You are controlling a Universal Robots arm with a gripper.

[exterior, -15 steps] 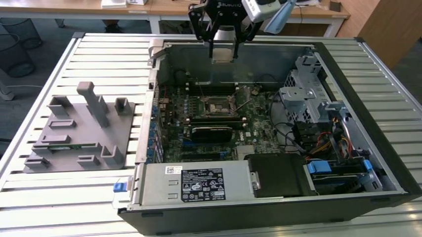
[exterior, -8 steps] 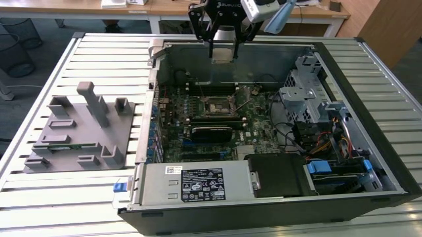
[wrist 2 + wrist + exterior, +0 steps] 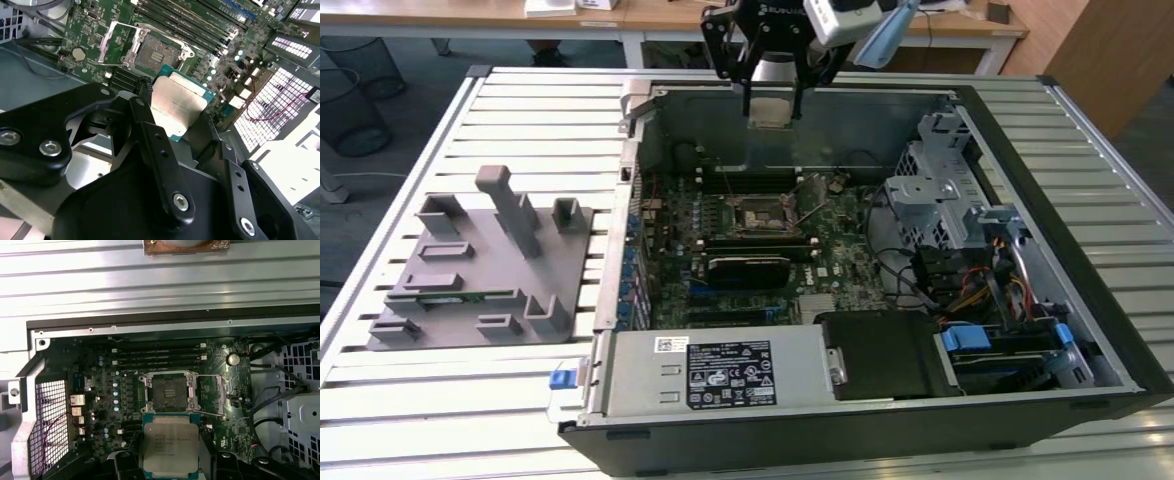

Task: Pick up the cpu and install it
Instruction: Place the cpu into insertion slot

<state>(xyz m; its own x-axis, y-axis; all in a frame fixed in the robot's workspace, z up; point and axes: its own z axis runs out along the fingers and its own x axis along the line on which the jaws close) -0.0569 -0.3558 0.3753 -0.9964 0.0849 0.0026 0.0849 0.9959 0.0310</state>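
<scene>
1. Second wrist view: the gripper (image 3: 177, 117) is nearest the lens. Its 2 black fingers (image 3: 150, 130) are clamped on opposite edges of the cpu (image 3: 176, 102), with the silver-grey plate facing the camera and a thin green rim showing around it.
2. In the first wrist view the cpu sits flat between those fingers, metal top toward the lens. It is held clear of the motherboard (image 3: 100, 405) and touches nothing else.
3. Just past the chip lies the socket (image 3: 170, 391). It stands open with its dark contact field exposed, and its metal load frame (image 3: 210, 395) is swung aside onto the board.
4. Beyond the socket run long dark memory slots (image 3: 157, 357), parallel to each other, and a round coin cell (image 3: 232, 359) sits near their end.
5. In the exterior view the gripper hangs high over the far part of the open computer case (image 3: 1067, 390). The pale chip is at its tip, well apart from the socket in the middle of the board.
6. Inside the case, a silver power supply (image 3: 707, 375) lies along the near edge. A metal drive cage (image 3: 947, 190) with coloured cables stands on the exterior view's right.
7. On the exterior view's left, beside the case, a grey fixture (image 3: 480, 260) rests on the slatted metal table (image 3: 454, 420). A narrow green stick (image 3: 454, 295) lies in 1 of its slots.
</scene>
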